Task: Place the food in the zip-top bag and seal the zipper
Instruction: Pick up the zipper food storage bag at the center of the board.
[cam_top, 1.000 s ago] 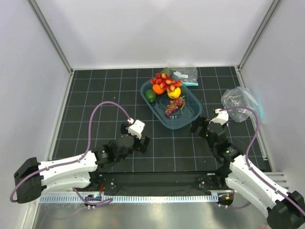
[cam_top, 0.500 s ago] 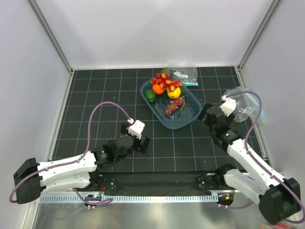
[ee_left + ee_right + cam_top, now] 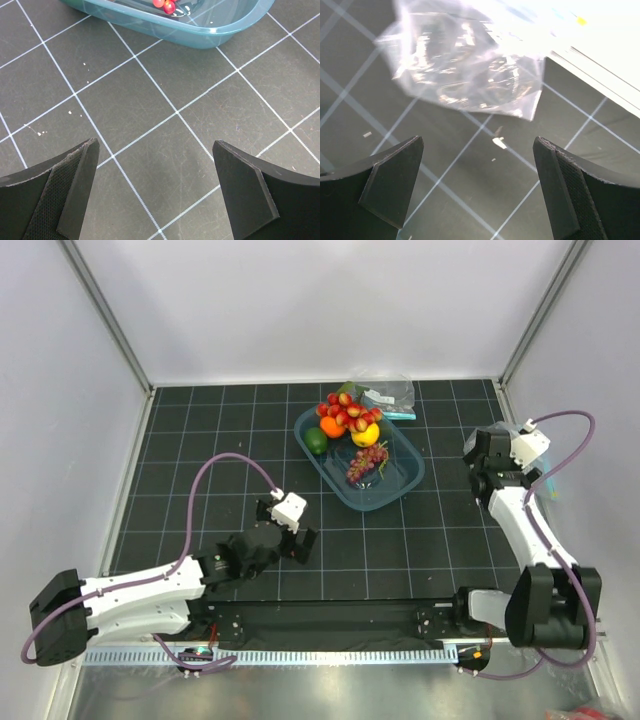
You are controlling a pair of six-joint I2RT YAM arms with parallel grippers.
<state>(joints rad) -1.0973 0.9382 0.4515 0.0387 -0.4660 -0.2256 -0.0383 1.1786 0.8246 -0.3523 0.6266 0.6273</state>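
right gripper (image 3: 477, 145) wide, empty, just short of zip-top bag (image 3: 465, 65) at right edge | left gripper (image 3: 155, 146) wide, empty, near side of tub (image 3: 200, 35) | food (image 3: 345, 418) piled in tub | bag likely light, limp, slippery: pinch 1 mouth edge

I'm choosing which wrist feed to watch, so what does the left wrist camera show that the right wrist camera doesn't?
Only the left wrist view: the near wall of the teal tub, with red toy fruit just visible inside at the top edge. Only the right wrist view: a crumpled clear plastic bag lying ahead of the right gripper. Both: the black gridded mat, and jaws wide open with nothing between them, the left gripper included.
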